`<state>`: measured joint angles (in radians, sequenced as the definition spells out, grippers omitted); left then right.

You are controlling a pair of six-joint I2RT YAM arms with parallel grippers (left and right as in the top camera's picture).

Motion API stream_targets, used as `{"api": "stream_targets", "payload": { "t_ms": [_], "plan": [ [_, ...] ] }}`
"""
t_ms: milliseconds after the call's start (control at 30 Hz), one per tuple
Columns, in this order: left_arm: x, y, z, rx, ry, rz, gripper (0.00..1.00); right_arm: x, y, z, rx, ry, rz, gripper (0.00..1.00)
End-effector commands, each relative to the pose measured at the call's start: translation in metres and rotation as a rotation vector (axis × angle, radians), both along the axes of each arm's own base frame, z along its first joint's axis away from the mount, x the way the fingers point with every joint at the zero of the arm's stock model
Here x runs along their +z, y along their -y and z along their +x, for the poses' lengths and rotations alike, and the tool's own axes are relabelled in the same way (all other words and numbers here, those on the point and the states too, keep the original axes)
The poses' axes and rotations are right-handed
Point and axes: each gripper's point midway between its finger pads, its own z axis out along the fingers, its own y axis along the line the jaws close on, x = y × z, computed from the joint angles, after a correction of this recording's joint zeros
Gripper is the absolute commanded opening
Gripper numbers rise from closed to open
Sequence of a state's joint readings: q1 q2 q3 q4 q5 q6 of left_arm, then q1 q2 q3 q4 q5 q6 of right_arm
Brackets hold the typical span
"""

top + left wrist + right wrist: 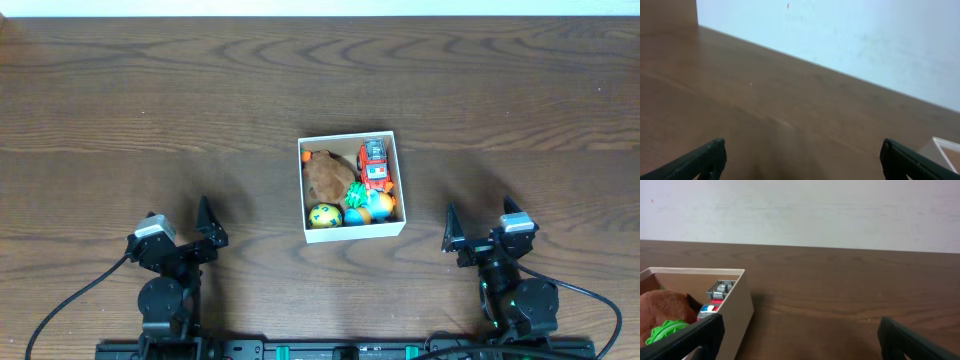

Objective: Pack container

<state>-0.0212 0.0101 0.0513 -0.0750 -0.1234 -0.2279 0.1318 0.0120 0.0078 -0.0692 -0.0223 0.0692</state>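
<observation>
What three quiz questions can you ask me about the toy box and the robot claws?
1. True or false: the red car is inside the box.
2. The left claw and right claw are: A) open and empty, B) shut on a ball, C) inside the box.
3. What colour is the fluffy toy beside the car?
Key: 1 true; 2 A; 3 brown.
</observation>
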Motion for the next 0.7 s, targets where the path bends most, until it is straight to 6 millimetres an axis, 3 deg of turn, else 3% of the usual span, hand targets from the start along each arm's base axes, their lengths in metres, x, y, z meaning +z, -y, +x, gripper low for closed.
{"api": "stream_targets", "payload": {
  "t_ms": [0,67,167,667],
  "plan": [
    [-0.003,-0.001,0.003,0.006,0.035,0.004,0.98,-0.001,0.004,0.000,-0.020,-0.002,0.015,0.99],
    [-0.001,0.000,0.004,-0.004,0.044,0.004,0.98,-0.001,0.004,0.000,-0.020,-0.002,0.015,0.99],
    [-0.020,0.000,0.002,-0.003,-0.033,0.006,0.98,-0.001,0.004,0.000,-0.020,-0.002,0.015,0.99],
    [-0.019,0.000,0.002,-0.003,-0.030,0.006,0.98,-0.001,0.004,0.000,-0.020,-0.002,0.015,0.99]
  ]
}}
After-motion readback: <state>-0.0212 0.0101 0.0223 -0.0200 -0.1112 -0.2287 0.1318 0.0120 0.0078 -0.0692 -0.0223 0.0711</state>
